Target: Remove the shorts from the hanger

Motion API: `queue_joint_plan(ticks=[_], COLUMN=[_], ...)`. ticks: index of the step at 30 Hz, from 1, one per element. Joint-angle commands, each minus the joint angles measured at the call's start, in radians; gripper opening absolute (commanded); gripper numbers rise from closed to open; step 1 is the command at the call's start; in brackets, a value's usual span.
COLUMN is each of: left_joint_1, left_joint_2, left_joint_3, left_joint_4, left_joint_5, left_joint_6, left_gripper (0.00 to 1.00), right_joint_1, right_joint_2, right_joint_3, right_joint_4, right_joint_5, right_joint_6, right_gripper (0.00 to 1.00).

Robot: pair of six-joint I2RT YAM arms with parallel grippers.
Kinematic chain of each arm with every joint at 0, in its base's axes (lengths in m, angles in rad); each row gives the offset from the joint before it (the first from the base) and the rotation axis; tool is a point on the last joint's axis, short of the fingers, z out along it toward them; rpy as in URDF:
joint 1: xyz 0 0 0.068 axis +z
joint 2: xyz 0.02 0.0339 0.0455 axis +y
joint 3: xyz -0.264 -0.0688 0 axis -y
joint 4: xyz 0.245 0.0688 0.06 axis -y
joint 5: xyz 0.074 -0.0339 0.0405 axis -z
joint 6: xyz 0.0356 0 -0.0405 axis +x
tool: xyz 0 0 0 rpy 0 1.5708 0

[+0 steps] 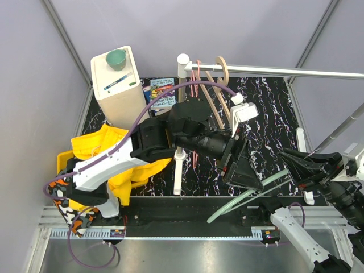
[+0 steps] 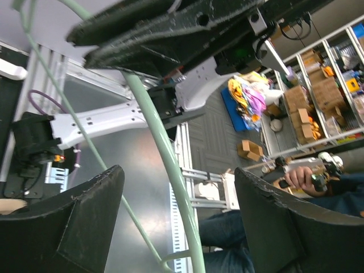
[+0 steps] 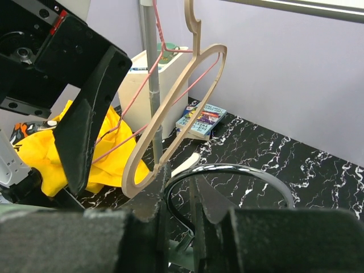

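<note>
Item 1. My left pincer (image 2: 179,176): fingers wide apart, gripping nothing. The thin bar of the pale green hanger (image 2: 165,148) runs through the gap, and I cannot tell whether it touches either pad. The arm lies across past the middle of the table (image 1: 267,114).

Item 2. My right pincer (image 1: 291,166): clamped on that hanger near its top. A chrome hook (image 3: 227,170) curves up between my fingers. The hanger is tilted, with its arms trailing toward the near edge.

Item 3. Shorts (image 1: 108,151): as far as I can tell, the yellow cloth heaped at the table's left under my left arm, well apart from the hanger.

Item 4. Rail (image 1: 284,71), at the back: one wooden hanger (image 1: 222,68) and one pink wire hanger (image 1: 196,79).

Item 5. White box (image 1: 122,96), back left: a green cup (image 1: 116,58) stands on top, and a book (image 1: 162,96) lies flat just beside it.
</note>
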Motion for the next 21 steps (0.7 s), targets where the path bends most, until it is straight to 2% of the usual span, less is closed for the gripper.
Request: queue_joint_plan(ticks=[1, 4, 11, 14, 15, 17, 18, 20, 21], left_joint_1=[-0.02, -0.023, -0.035, -0.035, -0.037, -0.037, -0.037, -0.037, -0.037], left_joint_2=[0.03, 0.047, 0.088, 0.101, 0.105, 0.107, 0.105, 0.093, 0.088], left_joint_3=[0.06, 0.072, 0.132, 0.146, 0.149, 0.15, 0.15, 0.146, 0.146], left_joint_4=[0.037, 0.036, 0.039, 0.045, 0.046, 0.051, 0.051, 0.053, 0.056], left_joint_5=[0.09, 0.109, 0.123, 0.121, 0.117, 0.112, 0.103, 0.057, 0.039], left_joint_6=[-0.032, -0.039, -0.044, -0.045, -0.044, -0.044, -0.041, -0.026, -0.019], left_gripper=[0.79, 0.78, 0.67, 0.51, 0.38, 0.26, 0.13, 0.04, 0.02], right_joint_1=[0.005, 0.005, 0.005, 0.005, 0.005, 0.005, 0.005, 0.005, 0.005], right_joint_2=[0.028, 0.019, 0.035, 0.043, 0.046, 0.057, 0.058, 0.066, 0.074], right_joint_3=[0.026, 0.018, 0.041, 0.048, 0.051, 0.055, 0.058, 0.075, 0.086], right_joint_4=[0.051, 0.08, 0.088, 0.088, 0.082, 0.08, 0.08, 0.077, 0.061], right_joint_5=[0.0, 0.019, 0.08, 0.089, 0.098, 0.126, 0.137, 0.184, 0.201], right_joint_6=[-0.013, 0.002, 0.037, 0.054, 0.068, 0.08, 0.097, 0.12, 0.149], right_gripper=[0.0, 0.0, 0.0, 0.0, 0.0, 0.0, 0.0, 0.0, 0.04])
